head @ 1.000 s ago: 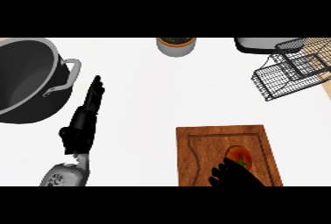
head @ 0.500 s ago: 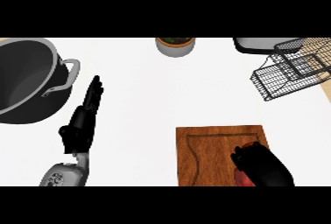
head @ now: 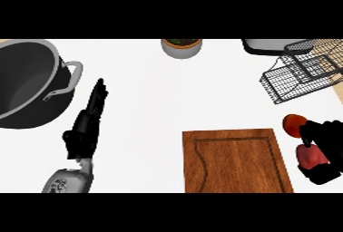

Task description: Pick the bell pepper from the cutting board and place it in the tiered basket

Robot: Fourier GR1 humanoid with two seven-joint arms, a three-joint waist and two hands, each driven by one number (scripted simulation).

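Pepper (head: 293,124) was off the cutting board (head: 236,159) by this point, held out past the board's right edge, near the worktop's right edge. The right hand (head: 323,149) had its fingers curled around it, with a pinkish-red part of it showing plainly between the fingers and thumb. The left hand (head: 85,122) just lay on the worktop beside the big pot (head: 28,81), fingers straight and together, doing nothing.

My guess at doing this step well: carry the pepper toward the far right corner where the wire basket (head: 298,74) sat, bring it over a tier from above so nothing clips the wire rim, and only uncurl once it's sitting low inside. The basket looked tilted from this angle, so picking the right tier matters.

Containers: the basket's visible tiers looked bare, though I couldn't see all of it. The pot at the left edge looked dark and bare inside. The small pot (head: 181,46) at the far edge had something dark in it; couldn't tell what.
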